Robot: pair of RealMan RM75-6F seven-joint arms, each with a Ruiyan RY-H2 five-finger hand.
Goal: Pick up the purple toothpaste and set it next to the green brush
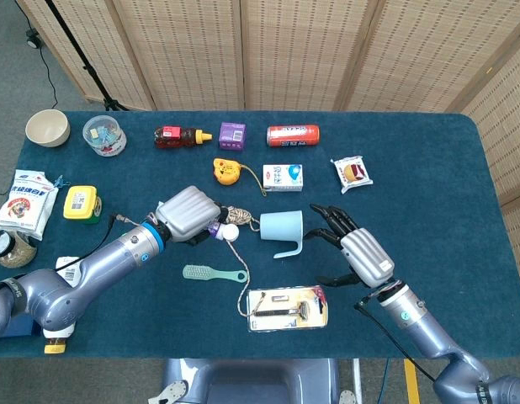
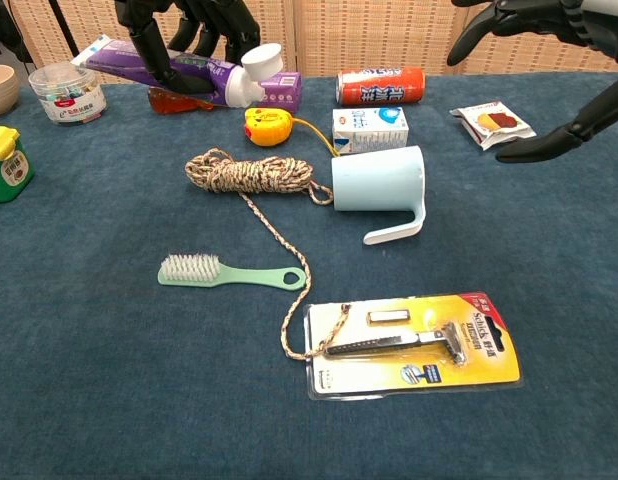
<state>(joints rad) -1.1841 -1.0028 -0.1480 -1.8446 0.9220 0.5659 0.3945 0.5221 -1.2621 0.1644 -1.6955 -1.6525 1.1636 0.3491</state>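
Dark blue cloth tabletop [image 1: 462, 160], woven screens [image 1: 310, 50] behind, grey floor; left hand [image 1: 189, 215] grips purple toothpaste [image 2: 179, 72] aloft; right hand [image 1: 354, 251] empty, fingers spread

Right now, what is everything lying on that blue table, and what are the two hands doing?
purple toothpaste tube with white cap: one, held above the rope
green plastic brush: one, front centre
braided rope coil: one, tan, centre
pale blue plastic cup: one, on its side, centre
razor in yellow card pack: one, front
yellow tape measure: one, behind the rope
red can: one, lying at the back
small milk carton: one, blue and white
purple box: one, back
wrapped snack: one, right
beige bowl: one, far left
left hand: grips the toothpaste
right hand: empty, fingers spread, by the cup
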